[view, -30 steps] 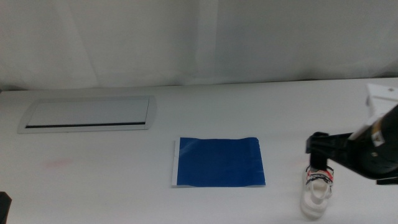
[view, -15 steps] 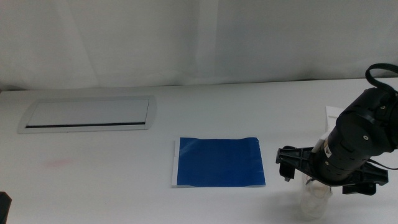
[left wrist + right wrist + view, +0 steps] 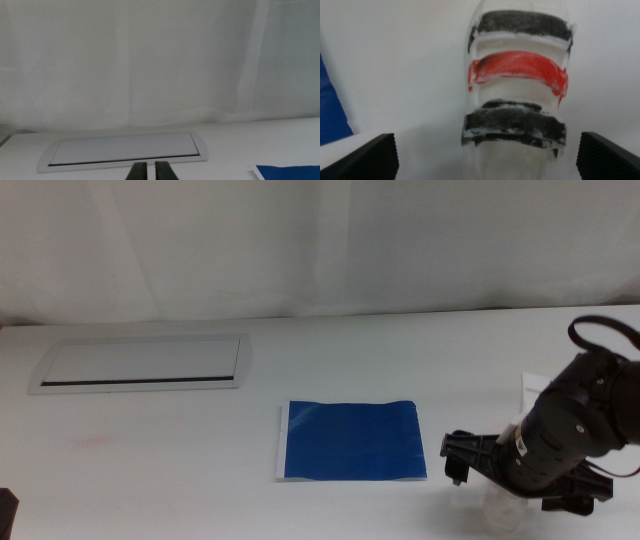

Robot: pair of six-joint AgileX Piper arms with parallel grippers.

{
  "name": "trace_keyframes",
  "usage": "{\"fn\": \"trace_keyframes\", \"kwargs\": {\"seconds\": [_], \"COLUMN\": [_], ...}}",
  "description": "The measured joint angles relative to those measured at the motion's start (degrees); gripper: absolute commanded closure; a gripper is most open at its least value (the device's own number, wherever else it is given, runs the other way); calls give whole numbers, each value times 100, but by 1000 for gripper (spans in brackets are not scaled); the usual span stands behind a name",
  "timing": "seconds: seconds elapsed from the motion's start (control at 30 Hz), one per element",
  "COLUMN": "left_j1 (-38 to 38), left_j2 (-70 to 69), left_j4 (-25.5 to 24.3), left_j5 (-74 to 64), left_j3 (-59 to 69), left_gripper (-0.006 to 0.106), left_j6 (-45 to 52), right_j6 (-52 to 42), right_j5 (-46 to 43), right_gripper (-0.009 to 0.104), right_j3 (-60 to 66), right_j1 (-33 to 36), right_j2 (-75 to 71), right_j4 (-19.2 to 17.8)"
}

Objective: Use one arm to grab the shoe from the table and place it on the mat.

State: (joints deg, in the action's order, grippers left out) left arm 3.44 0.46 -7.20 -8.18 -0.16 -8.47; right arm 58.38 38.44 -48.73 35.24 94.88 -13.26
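Observation:
The shoe (image 3: 517,95), a white sandal with black and red straps, lies on the white table (image 3: 150,470) to the right of the mat (image 3: 350,440). In the middle view only a bit of its white sole (image 3: 497,507) shows under the arm. My right gripper (image 3: 487,155) is low over the shoe, with its jaws wide open on either side of it. The gripper shows in the middle view. The dark blue mat also shows in the right wrist view (image 3: 330,110). My left gripper (image 3: 150,172) waits at the front left corner (image 3: 5,502), shut and empty.
A grey-framed white panel (image 3: 140,363) lies flat at the back left and also shows in the left wrist view (image 3: 125,150). A faint pink smudge (image 3: 92,443) marks the table at the left. A white wall rises behind the table.
My right arm has swung down and to the left over the shoe, and now covers most of it in the middle view. The shoe and the mat have not moved.

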Motion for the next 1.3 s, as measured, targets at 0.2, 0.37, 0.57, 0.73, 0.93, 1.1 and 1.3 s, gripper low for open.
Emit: {"fn": "trace_keyframes", "kwargs": {"seconds": [0.2,0.37,0.57,0.73,0.93,1.1,1.3], "left_j1": [0,0,0,0,0,0,0], "left_j2": [0,0,0,0,0,0,0], "left_j4": [0,0,0,0,0,0,0], "left_j5": [0,0,0,0,0,0,0], "left_j3": [0,0,0,0,0,0,0], "left_gripper": [103,103,103,103,103,103,103], "left_j6": [0,0,0,0,0,0,0], "right_j6": [132,166,176,176,176,-387,-2995], "right_j5": [-219,-310,-440,-453,-486,-466,-193], "right_gripper": [3,10,24,68,98,98,98], "right_j3": [121,121,121,121,121,123,-491], "right_j1": [0,0,0,0,0,0,0], "right_j2": [39,188,342,363,366,241,-360], "right_j4": [-76,-175,-337,-412,-649,-969,-1040]}}
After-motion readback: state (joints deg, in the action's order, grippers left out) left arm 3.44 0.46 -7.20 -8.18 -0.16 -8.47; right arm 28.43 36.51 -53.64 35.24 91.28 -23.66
